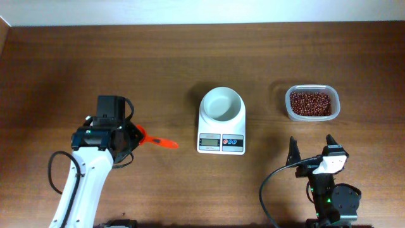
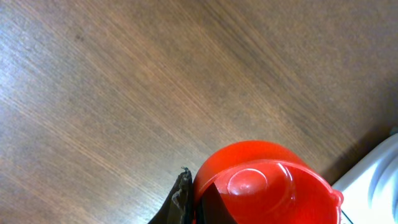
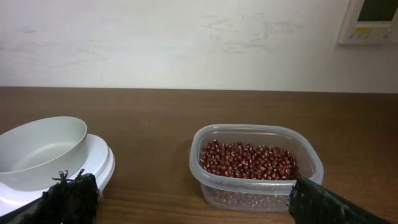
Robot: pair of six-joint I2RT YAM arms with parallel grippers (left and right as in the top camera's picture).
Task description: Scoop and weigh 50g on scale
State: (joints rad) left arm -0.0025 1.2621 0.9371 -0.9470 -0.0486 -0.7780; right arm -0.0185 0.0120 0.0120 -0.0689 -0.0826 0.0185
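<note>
Beans (image 1: 310,102) fill the clear plastic container (image 1: 336,107) to roughly half its depth. That tub sits toward the right edge of the table (image 1: 190,57), well apart from the scale (image 1: 221,130) at the middle. No beans show anywhere outside it. The white bowl (image 1: 221,104) on top of the scale is empty, so by my reading the weighing has not begun. The display (image 1: 209,143) faces the front edge and is too small to read.

The left gripper (image 1: 134,138) hangs over the left half of the table, its jaws pinched narrow on the orange scoop (image 1: 159,142). From above, the scoop's slim end points toward the scale. From the left wrist, its round cup fills the lower frame, just beside a dark finger (image 2: 182,200), with a corner of the scale showing past it. Gripping the scoop at one end probably leaves only the handle free, though I cannot tell for certain which part sits between the jaws.

The right gripper (image 1: 311,142) hangs near the front edge at the right, spread wide and holding nothing, aimed at the container straight ahead of it. That placement looks chosen to brace the tub. The scoop must cross past the scale to reach the beans.
</note>
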